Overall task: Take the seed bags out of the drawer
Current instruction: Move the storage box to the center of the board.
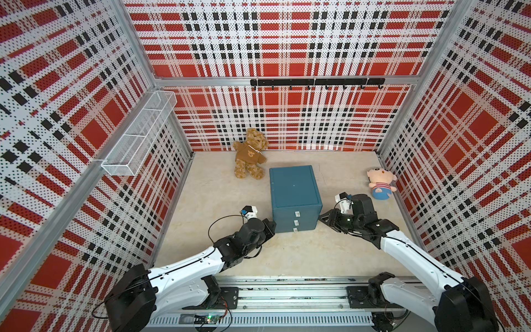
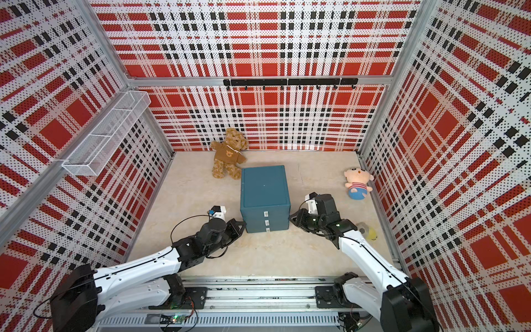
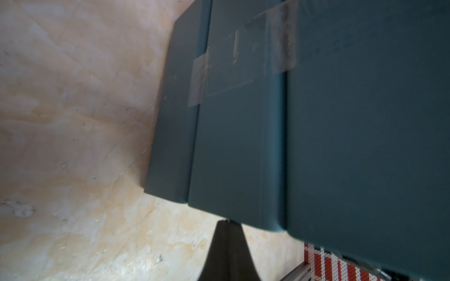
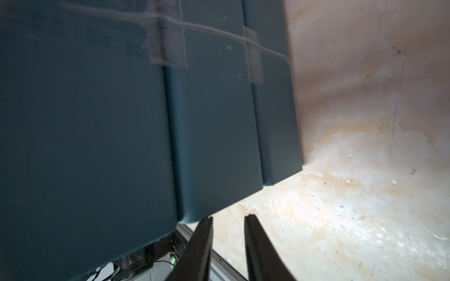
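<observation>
Teal drawer cabinet [image 1: 293, 186] stands mid-way across the beige bench [image 1: 215, 195] with all three drawers [image 1: 296, 222] pushed shut, so the seed bags cannot be seen in any view. The left jaws, at the end of the left arm [image 1: 186, 264], are closed and empty at the cabinet's left front corner. The right jaws, on the right arm [image 1: 413, 258], stand narrowly parted, gripping nothing, just beside its right front corner. A brown teddy bear [image 1: 249, 158] and a pink doll [image 1: 380, 184] lie farther back.
</observation>
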### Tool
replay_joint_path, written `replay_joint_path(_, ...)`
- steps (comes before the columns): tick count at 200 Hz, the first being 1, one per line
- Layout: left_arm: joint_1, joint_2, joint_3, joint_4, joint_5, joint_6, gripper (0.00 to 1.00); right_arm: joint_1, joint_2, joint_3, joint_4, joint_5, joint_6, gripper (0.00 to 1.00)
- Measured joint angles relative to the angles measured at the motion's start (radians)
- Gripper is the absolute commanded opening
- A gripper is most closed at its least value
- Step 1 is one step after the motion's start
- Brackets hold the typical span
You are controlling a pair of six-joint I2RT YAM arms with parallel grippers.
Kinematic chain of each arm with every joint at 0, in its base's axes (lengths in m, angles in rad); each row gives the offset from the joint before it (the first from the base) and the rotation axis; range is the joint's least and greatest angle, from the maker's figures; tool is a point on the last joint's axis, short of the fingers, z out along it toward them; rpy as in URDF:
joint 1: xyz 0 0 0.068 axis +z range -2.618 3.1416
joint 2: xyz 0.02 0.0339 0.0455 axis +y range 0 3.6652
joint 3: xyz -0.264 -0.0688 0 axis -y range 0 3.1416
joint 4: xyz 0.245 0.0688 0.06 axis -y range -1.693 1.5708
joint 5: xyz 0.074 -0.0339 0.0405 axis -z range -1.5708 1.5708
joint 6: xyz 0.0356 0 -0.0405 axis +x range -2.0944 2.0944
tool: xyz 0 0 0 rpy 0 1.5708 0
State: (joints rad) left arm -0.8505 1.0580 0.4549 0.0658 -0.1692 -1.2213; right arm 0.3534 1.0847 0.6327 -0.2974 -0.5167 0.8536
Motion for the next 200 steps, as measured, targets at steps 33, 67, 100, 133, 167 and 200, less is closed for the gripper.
replay_joint_path(33, 0.042, 0.038, 0.008, 0.032, 0.04, 0.019, 0.0, 0.001, 0.074, 0.048, 0.021, -0.004, -0.01, 0.32)
replay_joint_path(67, 0.073, 0.095, 0.031, 0.059, 0.09, 0.045, 0.0, 0.005, 0.139, 0.094, 0.034, -0.004, -0.022, 0.32)
replay_joint_path(100, 0.124, 0.162, 0.066, 0.084, 0.138, 0.074, 0.0, 0.005, 0.214, 0.157, 0.039, 0.002, -0.03, 0.33)
replay_joint_path(133, 0.179, 0.244, 0.121, 0.106, 0.181, 0.108, 0.0, 0.005, 0.298, 0.245, 0.037, 0.018, -0.052, 0.33)
replay_joint_path(167, 0.186, 0.307, 0.18, 0.12, 0.22, 0.142, 0.0, 0.005, 0.325, 0.275, 0.041, 0.031, -0.051, 0.31)
replay_joint_path(200, 0.117, 0.304, 0.184, 0.127, 0.225, 0.158, 0.02, 0.027, 0.222, 0.187, 0.063, 0.069, 0.0, 0.32)
